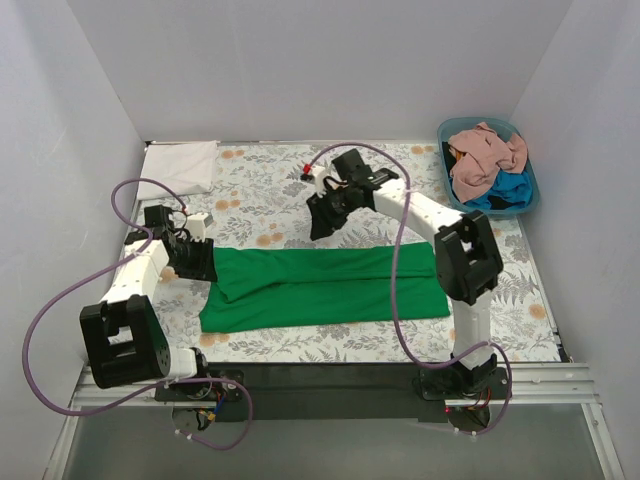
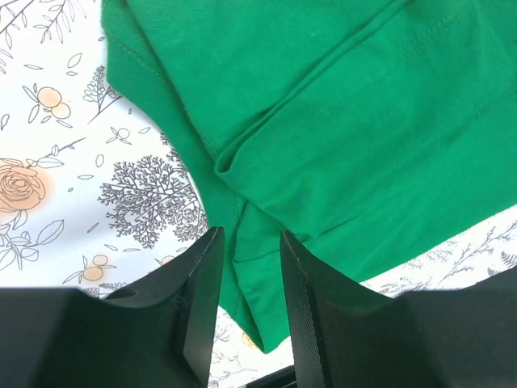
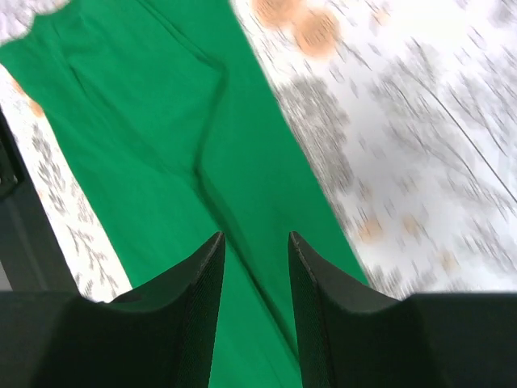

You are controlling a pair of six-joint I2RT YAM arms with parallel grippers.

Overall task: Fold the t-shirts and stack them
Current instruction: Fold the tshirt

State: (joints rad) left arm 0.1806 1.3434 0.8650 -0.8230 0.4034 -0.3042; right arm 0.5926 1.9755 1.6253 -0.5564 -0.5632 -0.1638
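Observation:
A bright green t-shirt [image 1: 320, 285] lies folded lengthwise into a long band across the floral table covering. My left gripper [image 1: 195, 262] hovers at the band's left end. In the left wrist view its jaws [image 2: 250, 234] stand apart, and a folded corner of the green t-shirt [image 2: 323, 121] shows in the gap, not pinched. My right gripper [image 1: 322, 218] hangs above the shirt's back edge near the middle. In the right wrist view it [image 3: 256, 236] is open over a crease in the green t-shirt [image 3: 145, 121], holding nothing.
A blue plastic tub [image 1: 536, 188] at the back right holds a crumpled salmon-pink t-shirt [image 1: 485, 150] and a blue t-shirt [image 1: 510, 188]. A folded white t-shirt [image 1: 180, 165] lies at the back left corner. White walls enclose the table on three sides.

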